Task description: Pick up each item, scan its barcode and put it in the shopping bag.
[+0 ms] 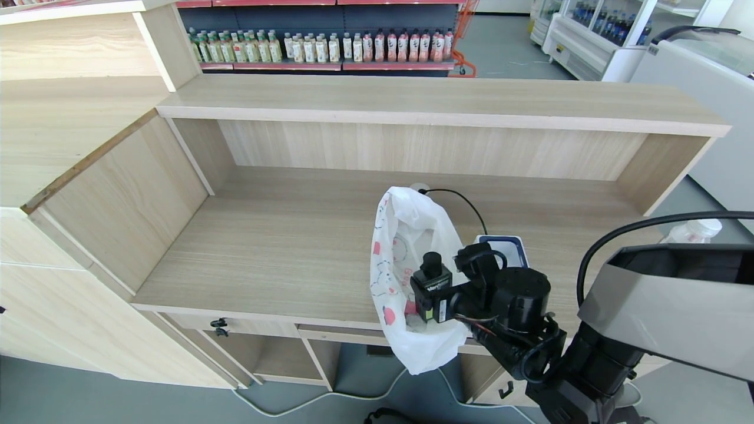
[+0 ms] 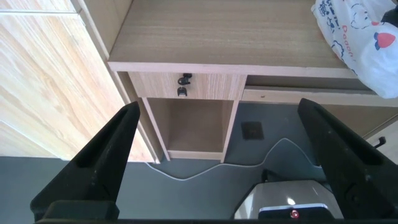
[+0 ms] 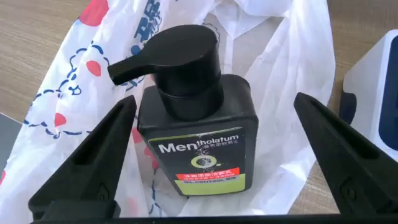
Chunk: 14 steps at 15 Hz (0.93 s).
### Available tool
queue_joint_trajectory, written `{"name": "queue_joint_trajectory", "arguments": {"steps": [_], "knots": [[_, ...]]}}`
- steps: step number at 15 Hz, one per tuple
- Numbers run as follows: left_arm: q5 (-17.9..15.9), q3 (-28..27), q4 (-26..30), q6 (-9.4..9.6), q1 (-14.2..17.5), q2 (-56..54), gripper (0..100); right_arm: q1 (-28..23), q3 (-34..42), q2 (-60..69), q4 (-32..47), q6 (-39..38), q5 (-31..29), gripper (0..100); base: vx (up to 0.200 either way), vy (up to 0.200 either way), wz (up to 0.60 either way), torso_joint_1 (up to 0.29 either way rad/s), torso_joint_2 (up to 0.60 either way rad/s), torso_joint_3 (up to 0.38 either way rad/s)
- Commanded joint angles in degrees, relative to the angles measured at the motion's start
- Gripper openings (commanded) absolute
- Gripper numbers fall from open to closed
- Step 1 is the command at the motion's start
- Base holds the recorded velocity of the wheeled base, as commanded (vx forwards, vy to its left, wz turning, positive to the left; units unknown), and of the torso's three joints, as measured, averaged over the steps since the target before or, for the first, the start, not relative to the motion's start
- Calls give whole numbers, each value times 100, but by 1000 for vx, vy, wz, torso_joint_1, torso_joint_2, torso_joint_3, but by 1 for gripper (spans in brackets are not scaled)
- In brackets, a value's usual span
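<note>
We are seeing the black pump bottle (image 3: 196,124) sitting roughly upright in the shopping bag's (image 1: 424,353) mouth, pump on top, spout pointing toward one finger. The right gripper (image 3: 214,106) is straddling it, fingers spread; the left gripper (image 2: 217,109) is hanging well apart from the bag, likewise spread.

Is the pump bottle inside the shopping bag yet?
Inside: the pump bottle sits within the open shopping bag, white plastic around it.

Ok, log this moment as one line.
right pincer: open over shopping bag | pump bottle: in bag mouth | left pincer: open, off counter
</note>
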<state>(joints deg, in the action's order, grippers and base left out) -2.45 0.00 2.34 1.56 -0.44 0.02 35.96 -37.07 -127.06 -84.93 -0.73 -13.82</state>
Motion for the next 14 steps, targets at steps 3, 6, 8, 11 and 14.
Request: {"name": "queue_joint_trajectory", "arguments": {"steps": [3, 6, 8, 11, 14], "knots": [[-1, 0, 3, 2, 0, -2, 100, -186, 578, 1298, 302, -6, 345, 100, 0, 0, 0, 0, 0, 0], [-1, 0, 3, 2, 0, -2, 100, -309, 1158, 2564, 891, 3, 486, 100, 0, 0, 0, 0, 0, 0], [-1, 0, 3, 2, 0, -2, 100, -634, 1273, 3179, 1286, 47, 468, 100, 0, 0, 0, 0, 0, 0], [-1, 0, -6, 2, 0, -2, 100, -1381, 1360, 4313, 2772, 363, 389, 100, 0, 0, 0, 0, 0, 0], [-1, 0, -6, -7, 0, -2, 100, -2410, 1519, 5209, 4230, 759, -586, 100, 0, 0, 0, 0, 0, 0]]}}
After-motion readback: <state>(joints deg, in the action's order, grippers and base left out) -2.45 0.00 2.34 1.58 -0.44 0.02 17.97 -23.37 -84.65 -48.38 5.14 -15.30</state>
